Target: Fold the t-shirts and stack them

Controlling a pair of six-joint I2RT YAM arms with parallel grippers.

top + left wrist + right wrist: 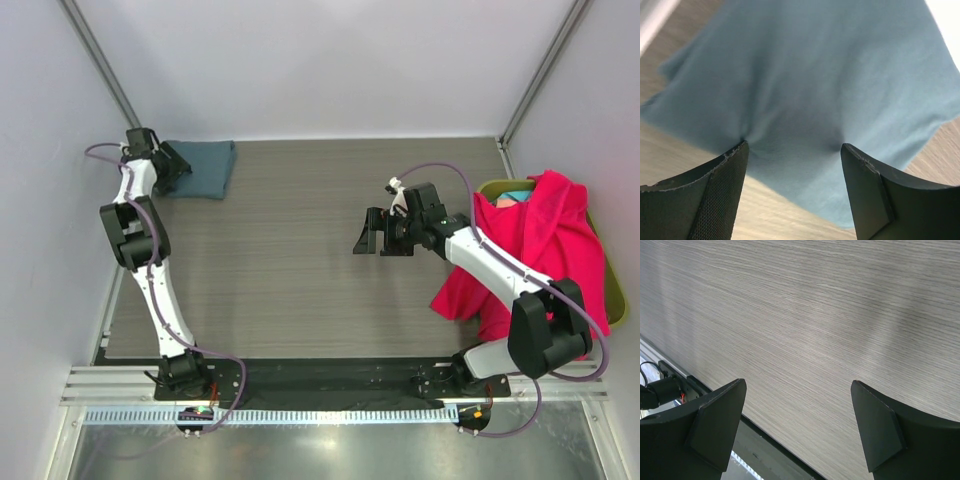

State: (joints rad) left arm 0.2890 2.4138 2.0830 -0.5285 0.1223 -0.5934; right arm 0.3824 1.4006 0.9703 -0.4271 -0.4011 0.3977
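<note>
A slate grey-blue t-shirt [205,168] lies folded at the table's far left corner; it fills the left wrist view [805,85]. My left gripper [172,166] is open, its fingertips pressing down on the shirt's near part [794,147]. A bright pink-red t-shirt [535,245] hangs out of the bin at the right, spilling onto the table. A teal and a pale pink shirt [512,198] peek out in the bin. My right gripper [381,240] is open and empty above the bare table [797,382], left of the pink-red shirt.
An olive-green bin [612,285] stands at the table's right edge. The wood-grain table [300,260] lies between the arms. Its near edge and the black rail [765,450] show in the right wrist view. White walls close in the left, back and right.
</note>
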